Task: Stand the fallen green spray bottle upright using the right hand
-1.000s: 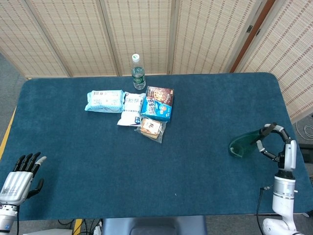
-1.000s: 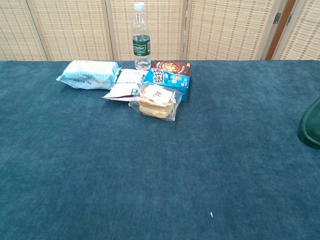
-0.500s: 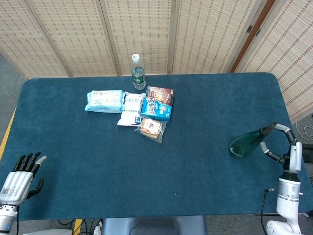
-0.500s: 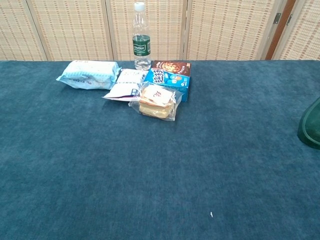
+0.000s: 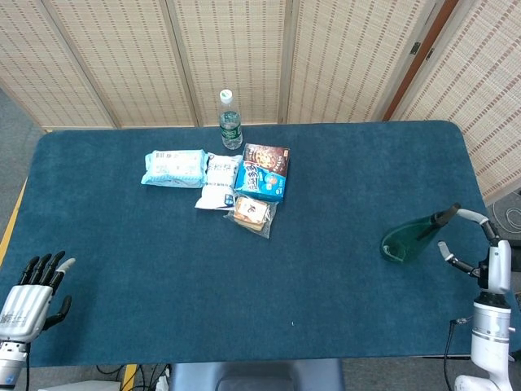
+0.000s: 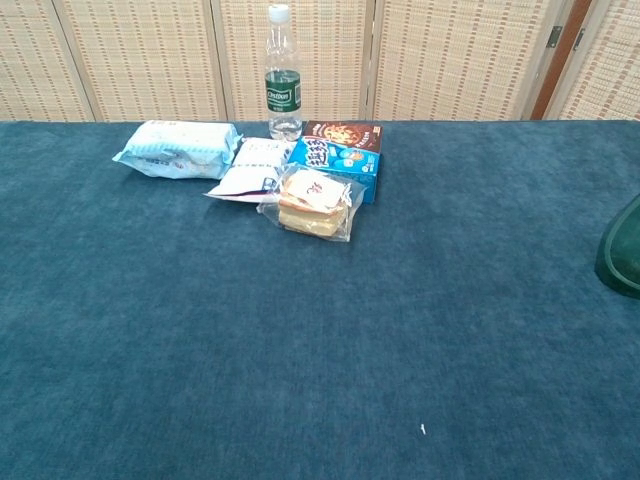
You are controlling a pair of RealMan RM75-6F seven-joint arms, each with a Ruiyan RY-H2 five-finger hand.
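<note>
Woven cane screens back a counter covered in dark blue cloth, and the green spray bottle stands near its right edge, base down on the cloth and dark nozzle at the top toward the right hand; in the chest view only its rounded green side shows at the right border. Over the last second the right hand has drawn away from it: a second ago its fingers curved close round the neck and nozzle, half a second ago they were looser, and now the hand sits further right, toward the counter's edge, with only an upper fingertip near the nozzle. Whether that tip touches cannot be told at this size. The bottle itself has not shifted, so the standing appears done and what remains, by my reading, is clearing the hand without knocking the top. The right hand's fingers are spread in a wide curve and hold nothing. The left hand rests at the near left corner, fingers straight and apart, empty. A water bottle and a cluster of snack packets lie well apart at the far side.
</note>
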